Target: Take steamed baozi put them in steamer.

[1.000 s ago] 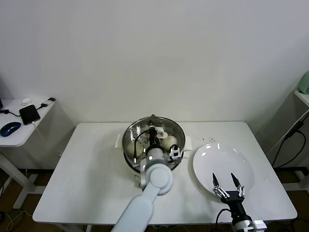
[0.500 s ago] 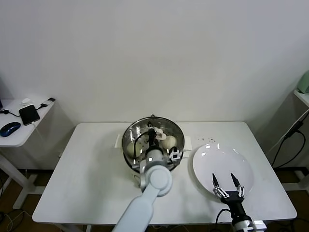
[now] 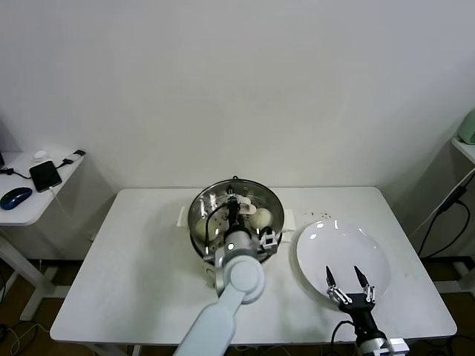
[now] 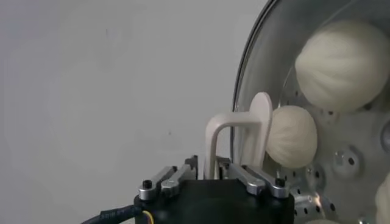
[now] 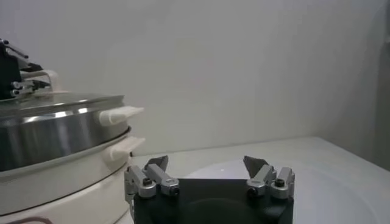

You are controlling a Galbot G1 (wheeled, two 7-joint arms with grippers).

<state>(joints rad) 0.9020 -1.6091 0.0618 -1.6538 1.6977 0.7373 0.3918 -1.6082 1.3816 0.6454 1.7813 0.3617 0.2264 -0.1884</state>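
The right hand (image 3: 347,285) hovers nearest, fingers spread apart, over the white plate (image 3: 375,252) on the bench (image 3: 141,259). Beyond, the left hand (image 3: 236,202) is at the handle of the steamer's glass lid; its finger spread is unclear. Steamed baozi (image 4: 344,64) lie inside.

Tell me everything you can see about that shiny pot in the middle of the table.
The steamer is a round pot of polished steel on a cream-white base with side handles. Inside is a tray with small holes, and pale baozi lie on it. It stands upright, mid-table, beside a white plate. The left gripper is above it; its fingers are at the cream handle of the glass lid.
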